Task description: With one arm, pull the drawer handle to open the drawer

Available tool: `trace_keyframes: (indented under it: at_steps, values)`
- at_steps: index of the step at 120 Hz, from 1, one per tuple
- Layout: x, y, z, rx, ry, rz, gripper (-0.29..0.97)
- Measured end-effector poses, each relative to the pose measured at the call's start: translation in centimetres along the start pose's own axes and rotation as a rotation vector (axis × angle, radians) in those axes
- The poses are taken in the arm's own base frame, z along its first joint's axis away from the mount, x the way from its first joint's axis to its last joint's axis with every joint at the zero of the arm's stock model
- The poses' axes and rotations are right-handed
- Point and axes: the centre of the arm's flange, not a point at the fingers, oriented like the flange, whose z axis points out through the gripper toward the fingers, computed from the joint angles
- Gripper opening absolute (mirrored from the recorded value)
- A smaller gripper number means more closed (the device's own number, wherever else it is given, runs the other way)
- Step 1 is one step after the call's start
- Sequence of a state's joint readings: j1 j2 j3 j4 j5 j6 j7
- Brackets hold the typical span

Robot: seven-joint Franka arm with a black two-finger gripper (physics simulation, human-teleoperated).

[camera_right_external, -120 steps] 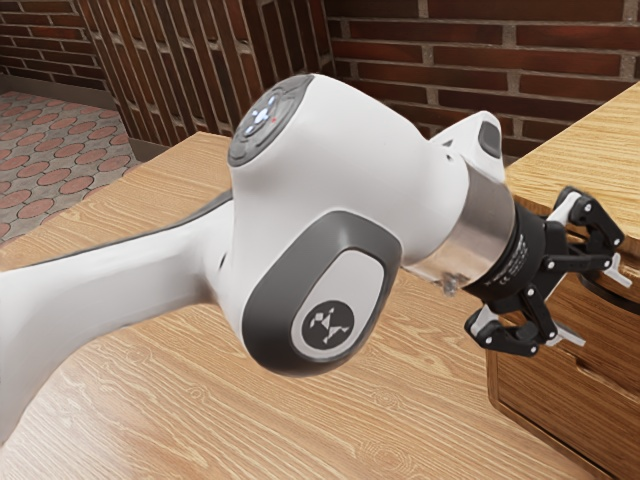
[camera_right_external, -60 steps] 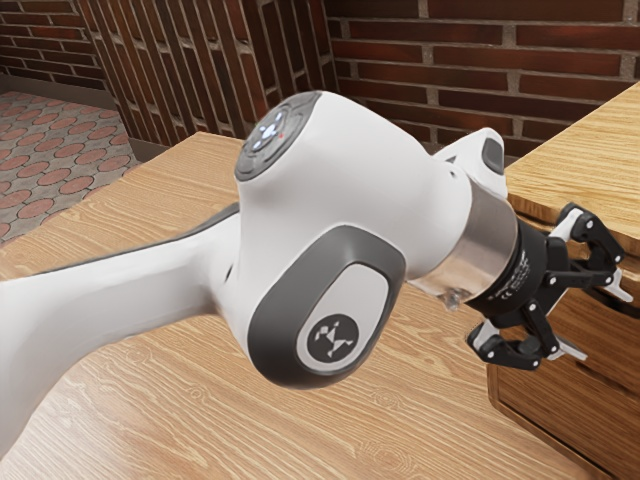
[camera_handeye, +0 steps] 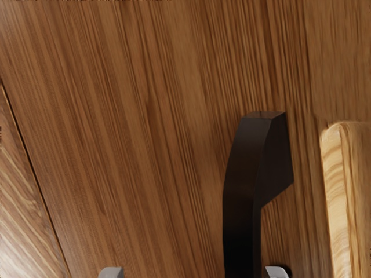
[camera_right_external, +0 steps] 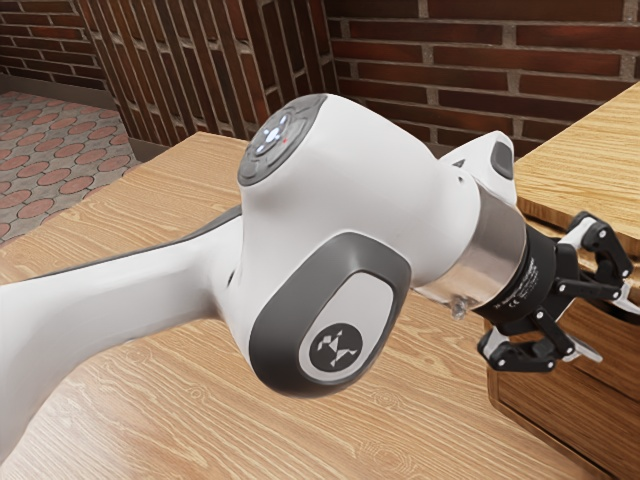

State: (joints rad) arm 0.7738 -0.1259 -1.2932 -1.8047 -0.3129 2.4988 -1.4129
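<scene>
The grey round cap (camera_right_external: pixel 333 345) on the white robot arm (camera_right_external: pixel 120 300) bears a white angular emblem; small white print on the black wrist collar (camera_right_external: pixel 520 285) is too fine to read. The arm reaches across the light wooden table (camera_right_external: pixel 150 410) to the brown wooden drawer front (camera_handeye: pixel 133 133) at the table's edge (the exterior view's right). The black two-finger gripper (camera_right_external: pixel 608 325) is spread wide, gripping nothing. The black bar handle (camera_handeye: pixel 255 191) lies between its fingertips, just beside one, with its long axis crossing the line between them.
</scene>
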Motion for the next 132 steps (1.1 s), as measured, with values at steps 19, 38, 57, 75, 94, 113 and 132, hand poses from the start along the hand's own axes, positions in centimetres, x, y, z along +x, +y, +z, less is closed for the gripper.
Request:
trace_keyframes:
  at_steps: [19,38,57,75,94,113,132]
  values:
    - [-0.2,0.3,-0.4,-0.003,0.007,0.014,0.1]
    - [-0.4,0.5,-0.6,-0.007,0.008,0.023,0.0]
    - [-0.4,0.5,-0.6,-0.004,0.006,0.025,-0.04]
    - [-0.9,0.3,-0.5,0.001,0.002,0.03,-0.05]
    - [-1.6,0.2,-0.7,0.007,0.01,0.04,-0.06]
    - [-1.9,0.3,-1.0,0.014,0.02,0.049,-0.07]
    - [-1.4,0.4,-1.4,0.029,0.036,0.046,-0.07]
